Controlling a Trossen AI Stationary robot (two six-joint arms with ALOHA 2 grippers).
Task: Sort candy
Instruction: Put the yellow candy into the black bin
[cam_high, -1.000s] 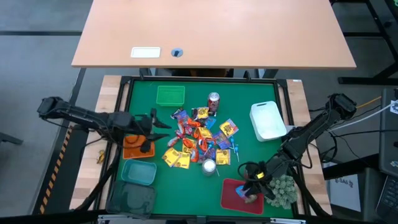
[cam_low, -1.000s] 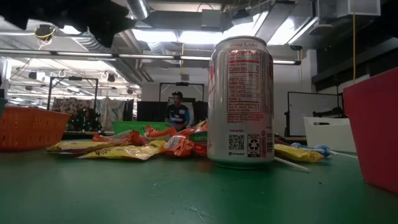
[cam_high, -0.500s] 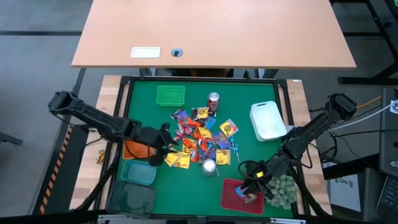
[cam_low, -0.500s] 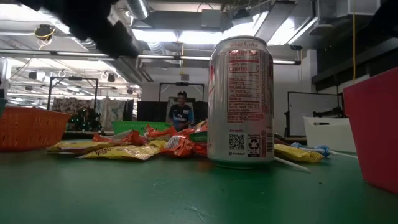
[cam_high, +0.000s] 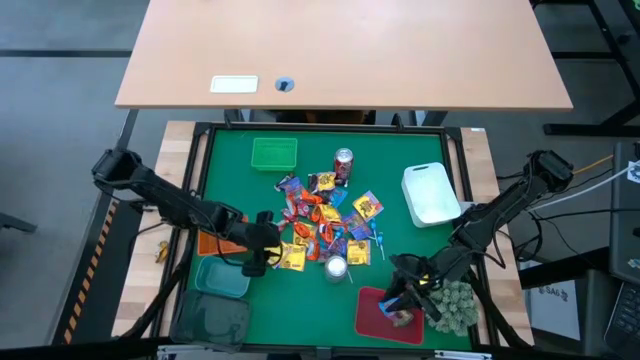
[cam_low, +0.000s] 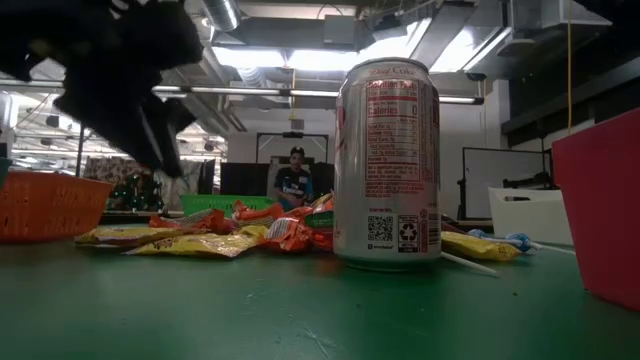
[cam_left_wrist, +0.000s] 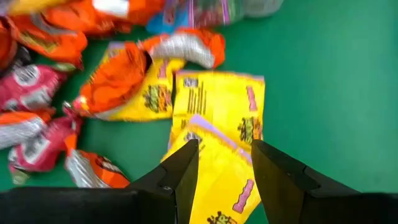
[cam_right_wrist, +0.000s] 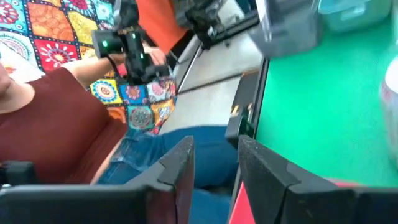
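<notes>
Left gripper (cam_high: 257, 262): hangs over the near-left edge of the candy heap, just right of the orange mesh basket (cam_high: 212, 240); in the left wrist view its dark fingers (cam_left_wrist: 177, 177) stand parted with a gap between them and hold nothing.
Yellow flat packet (cam_left_wrist: 217, 134): lies on the green mat directly beyond those parted fingers, overlapping a second yellow wrapper and touching an orange foil sweet (cam_left_wrist: 115, 78).
Risk at the left: judged from the overlap, closing here could catch two wrappers at once or slide the slick packet out sideways; a descent set too low would press the fingertips into the mat.
Candy heap (cam_high: 325, 222): small yellow, orange-red, blue and purple wrapped sweets, piled mid-table between the two red-and-silver drink cans.
Near drink can (cam_high: 336, 267): stands upright just right of the left gripper; a sweeping arm could tip it into the heap.
Right gripper (cam_high: 405, 295): rises over the near-right corner above the red square tray (cam_high: 375, 312), beside the spiky grey-green plant (cam_high: 455, 305); jaws partly open, nothing seen between them.
Risk at the right: a person in a dark red top (cam_right_wrist: 56, 118) sits close beyond the table edge in the right wrist view.
</notes>
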